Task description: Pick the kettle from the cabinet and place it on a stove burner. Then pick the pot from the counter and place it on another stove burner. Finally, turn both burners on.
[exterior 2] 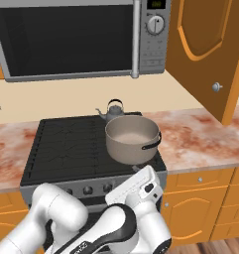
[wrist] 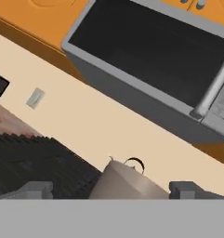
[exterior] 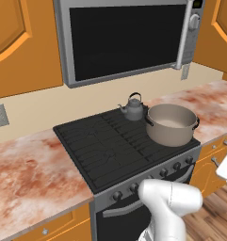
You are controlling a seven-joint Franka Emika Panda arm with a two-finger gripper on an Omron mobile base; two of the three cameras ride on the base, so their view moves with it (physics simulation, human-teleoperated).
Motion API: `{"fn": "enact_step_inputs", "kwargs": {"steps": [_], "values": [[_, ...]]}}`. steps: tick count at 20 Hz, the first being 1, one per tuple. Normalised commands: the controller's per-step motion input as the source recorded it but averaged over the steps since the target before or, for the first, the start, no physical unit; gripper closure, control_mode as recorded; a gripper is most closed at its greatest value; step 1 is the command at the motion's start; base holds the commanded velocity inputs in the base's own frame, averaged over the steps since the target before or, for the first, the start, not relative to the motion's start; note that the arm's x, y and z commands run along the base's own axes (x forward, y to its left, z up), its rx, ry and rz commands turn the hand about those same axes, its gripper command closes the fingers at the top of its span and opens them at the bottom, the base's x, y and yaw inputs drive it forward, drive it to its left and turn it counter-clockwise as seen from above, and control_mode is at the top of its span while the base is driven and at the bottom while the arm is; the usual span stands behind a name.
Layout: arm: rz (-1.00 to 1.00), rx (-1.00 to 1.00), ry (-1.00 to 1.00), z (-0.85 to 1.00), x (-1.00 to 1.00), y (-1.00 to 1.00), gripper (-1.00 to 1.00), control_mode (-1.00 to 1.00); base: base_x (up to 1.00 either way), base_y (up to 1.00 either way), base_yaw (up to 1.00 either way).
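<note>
The small dark grey kettle stands on the back right burner of the black cooktop. Its loop handle peeks over the pot in the hand view. Right in front of it, the wide grey-beige pot sits on the front right burner. My gripper is open and holds nothing. It hangs low before the stove's right front corner, with the hand about level with the pot's rim and aimed forward over it. The cabinet's shelf is out of view.
A row of dark knobs lines the steel stove front. A microwave hangs above the cooktop. An orange cabinet door stands swung open over the marbled counter.
</note>
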Motion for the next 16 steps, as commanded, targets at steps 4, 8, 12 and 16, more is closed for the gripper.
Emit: {"fn": "enact_step_inputs", "kwargs": {"steps": [4,8,12,16], "values": [[0.0,0.18,0.04,-0.37,0.04,0.0,-1.0,-1.0,0.0,0.0,0.0],[0.0,0.12,0.08,-0.31,0.06,0.0,-1.0,-1.0,0.0,0.0,0.0],[0.0,0.06,0.08,-0.31,0.2,0.0,-1.0,-1.0,0.0,0.0,0.0],[0.0,0.04,0.07,-0.22,0.24,0.01,-1.0,-1.0,0.0,0.0,0.0]]}}
